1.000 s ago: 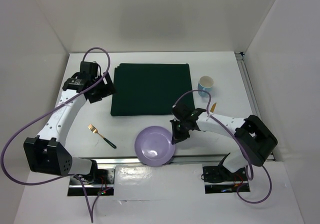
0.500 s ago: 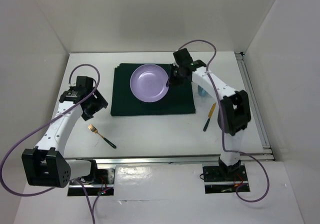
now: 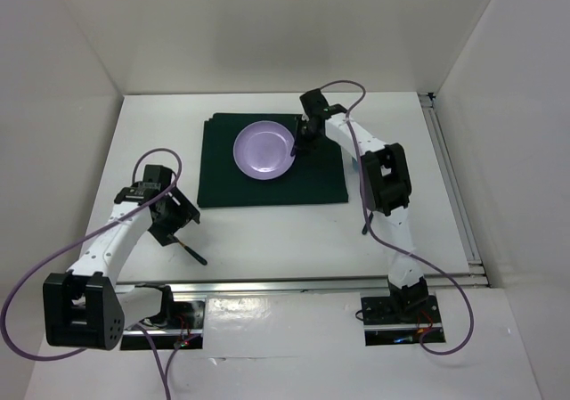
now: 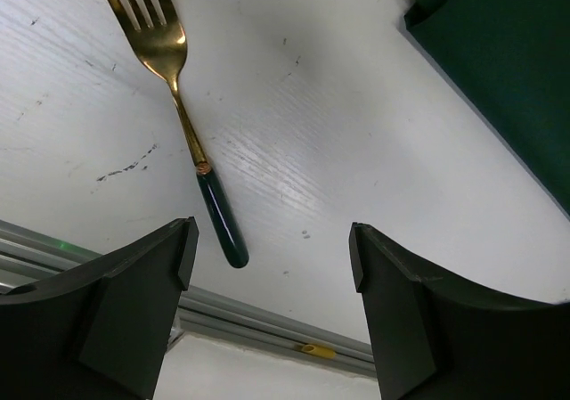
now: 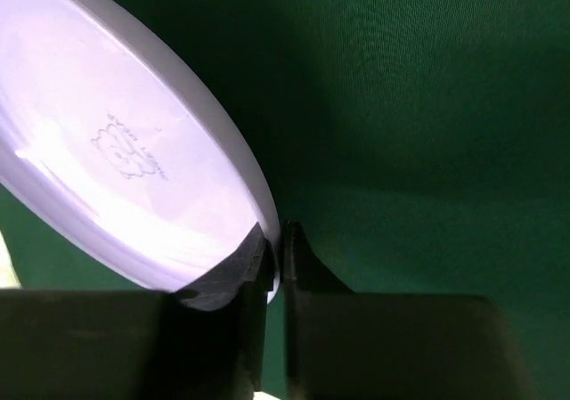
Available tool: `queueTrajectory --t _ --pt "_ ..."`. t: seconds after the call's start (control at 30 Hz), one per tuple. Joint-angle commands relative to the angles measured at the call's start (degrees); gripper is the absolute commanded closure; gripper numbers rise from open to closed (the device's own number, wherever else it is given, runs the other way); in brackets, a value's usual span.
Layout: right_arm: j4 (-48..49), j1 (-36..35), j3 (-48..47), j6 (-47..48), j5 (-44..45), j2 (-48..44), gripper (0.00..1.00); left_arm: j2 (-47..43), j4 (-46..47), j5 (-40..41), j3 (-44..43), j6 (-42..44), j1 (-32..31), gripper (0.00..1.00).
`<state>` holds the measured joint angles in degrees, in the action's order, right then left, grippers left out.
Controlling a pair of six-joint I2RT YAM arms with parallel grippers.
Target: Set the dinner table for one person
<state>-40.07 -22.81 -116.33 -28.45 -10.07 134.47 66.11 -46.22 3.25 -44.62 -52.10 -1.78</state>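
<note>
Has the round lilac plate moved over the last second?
Yes. The round lilac plate went from the near metal rail to over the dark green square cloth, held by the right pincer.

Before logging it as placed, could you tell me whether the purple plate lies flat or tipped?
Tipped: in the right wrist view the plate slants over the green cloth, its rim pinched in the right gripper.

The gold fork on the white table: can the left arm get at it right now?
Probably yes. The left gripper hangs open close above the fork, with bare table around it and nothing lying across it.
</note>
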Motion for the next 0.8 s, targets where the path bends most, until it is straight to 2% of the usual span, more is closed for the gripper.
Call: queueTrajectory --t 0.0,0.07,0.1,0.13,0.2,0.4,0.47,0.57,0.77 --pt "-0.7 1.2 -1.2 -1.5 -2.4 -0.2 0.83 -0.3 1.0 -0.4 -0.5 -0.7 0.2 0.14" --pt "0.1 1.2 -0.1 -1.5 -2.4 -0.7 0.66 0.5 1.0 -0.4 -1.1 -0.7 0.2 0.14" --pt "0.6 1.2 0.5 -1.5 -2.4 -1.6 0.54 1.1 1.0 -0.4 -1.1 -0.7 0.2 0.12" --pt "0.6 1.2 0.5 -1.5 -2.4 -1.6 0.38 1.1 1.0 -0.4 -1.6 -0.7 0.2 0.12" --pt "-0.1 1.2 -1.3 -1.5 -1.0 -3.2 0.29 1.1 1.0 -0.4 -1.6 -0.7 0.2 0.12" --pt "-2.0 1.2 -4.5 0.2 3.5 -10.3 0.27 1.1 2.4 -1.7 1.3 -1.2 0.2 0.17" --pt "-0.5 1.2 -2.4 0.8 4.3 -15.3 0.27 1.8 3.6 -1.7 3.0 -1.8 0.2 0.17" --pt "1.5 1.2 2.9 1.4 4.8 -20.0 0.27 2.5 6.9 -2.2 5.6 -3.4 0.2 0.26" --pt "0.8 1.2 7.9 2.4 4.8 -25.9 0.27 4.1 6.1 0.4 8.4 -8.9 -0.4 0.24"
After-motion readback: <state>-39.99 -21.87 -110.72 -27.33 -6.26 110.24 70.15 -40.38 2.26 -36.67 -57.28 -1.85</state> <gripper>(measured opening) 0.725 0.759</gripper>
